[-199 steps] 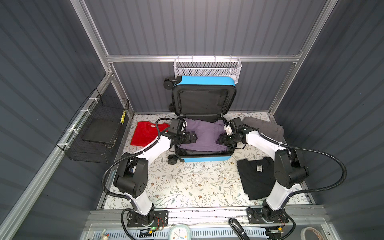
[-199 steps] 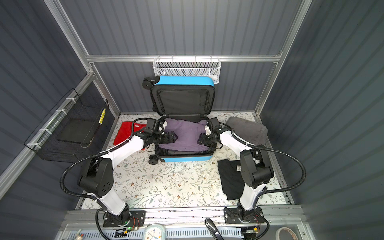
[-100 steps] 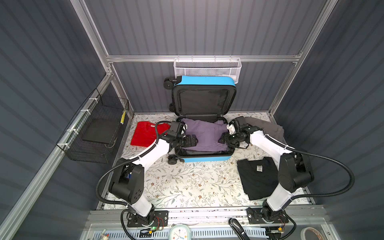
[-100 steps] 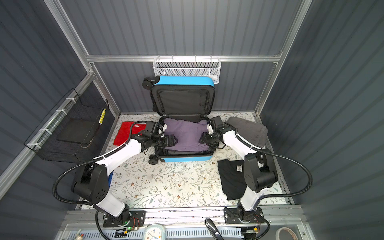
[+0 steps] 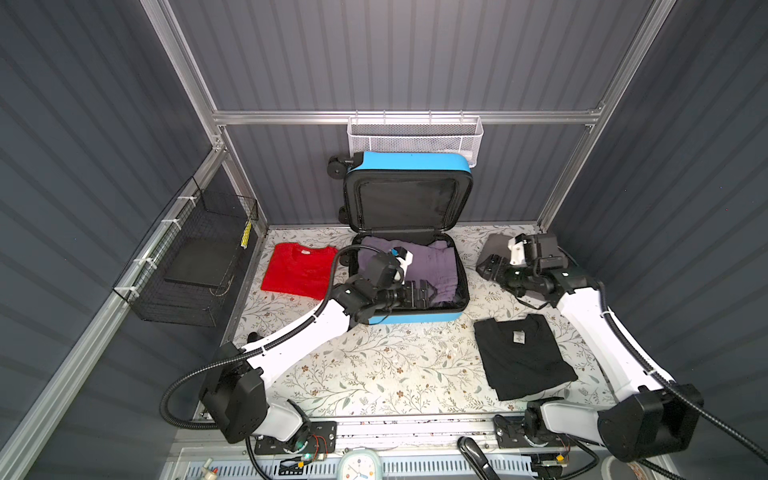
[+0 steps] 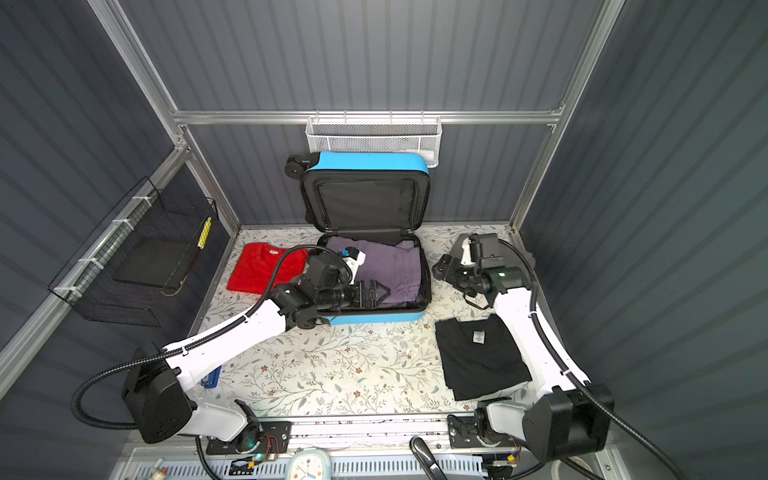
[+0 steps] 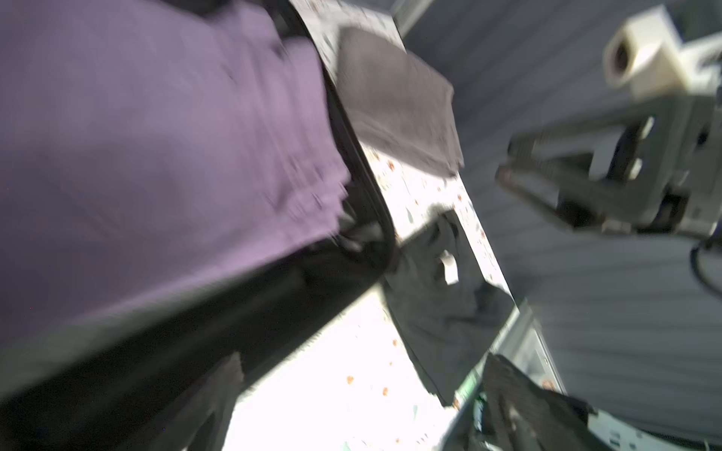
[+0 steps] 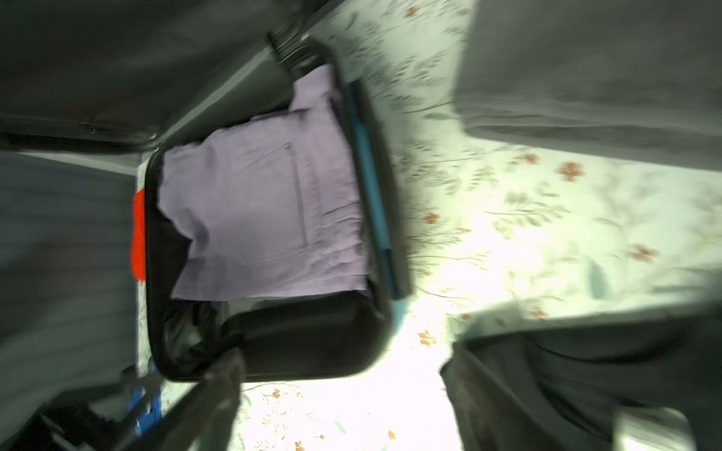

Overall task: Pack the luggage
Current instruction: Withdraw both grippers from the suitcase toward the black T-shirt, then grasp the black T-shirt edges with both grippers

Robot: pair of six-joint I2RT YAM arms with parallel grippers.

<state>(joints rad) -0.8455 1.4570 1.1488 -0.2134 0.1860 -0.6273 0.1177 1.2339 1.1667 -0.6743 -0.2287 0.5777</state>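
Luggage (image 5: pixel 409 318) holds the purple garment (image 5: pixel 432 266); the left gripper (image 6: pixel 381 293) hangs open above it, and the right gripper (image 5: pixel 484 268), its spread unclear, has withdrawn beside it over the grey garment (image 5: pixel 494 249), with the black shirt probably the next item to pack.

— From where do we look?
— In both top views, from high at the front, steeply down on the whole floral table (image 5: pixel 374 365).
— And our wrist views?
— Close and blurred, both sharing the purple trousers (image 7: pixel 156 136) in the suitcase (image 8: pixel 367 168).
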